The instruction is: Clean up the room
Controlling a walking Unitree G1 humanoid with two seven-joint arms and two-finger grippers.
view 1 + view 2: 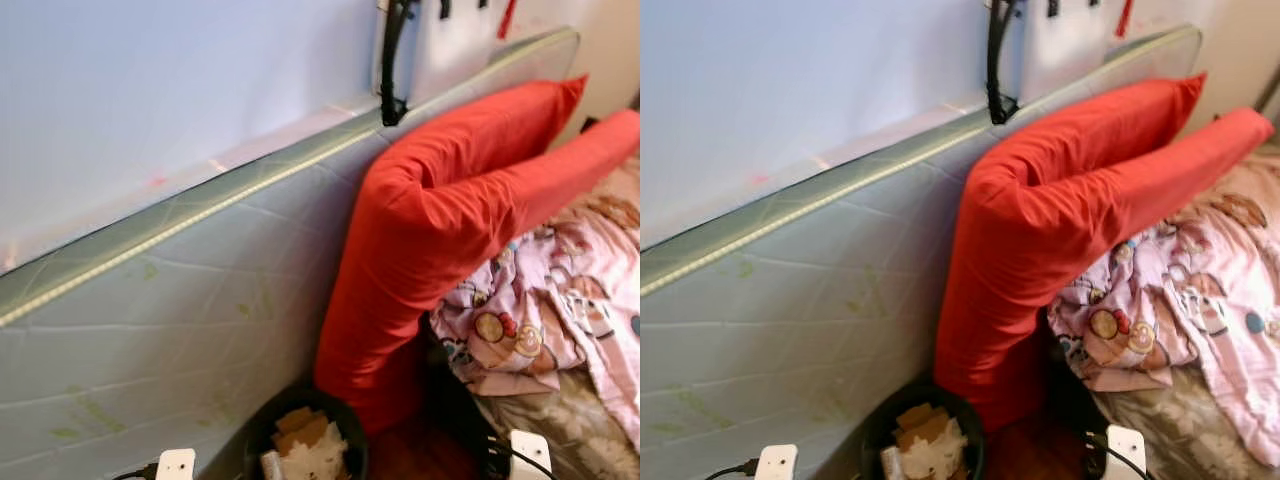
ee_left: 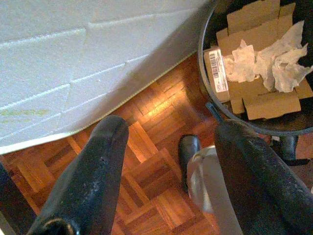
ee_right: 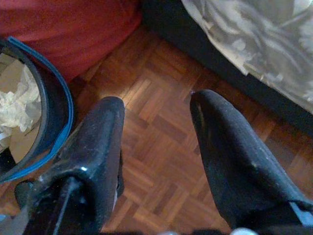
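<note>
Parquet floor point(image 3: 161, 147) lies under both claws, each hanging low with fingers spread and holding nothing. Left claw point(image 2: 168, 171) hovers just beside the black bin point(image 2: 208, 73) of cardboard point(image 2: 259, 93) and crumpled paper point(image 2: 274, 61); right claw point(image 3: 156, 142) sits between that bin and the bed point(image 3: 254, 44), near the red pillow point(image 1: 450, 210).

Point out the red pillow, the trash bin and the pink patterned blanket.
red pillow point(image 1: 430, 220), left eye view, on its broad middle.
trash bin point(image 2: 208, 58), left wrist view, on its dark rim.
pink patterned blanket point(image 1: 1200, 310), right eye view, on a rumpled fold.
</note>
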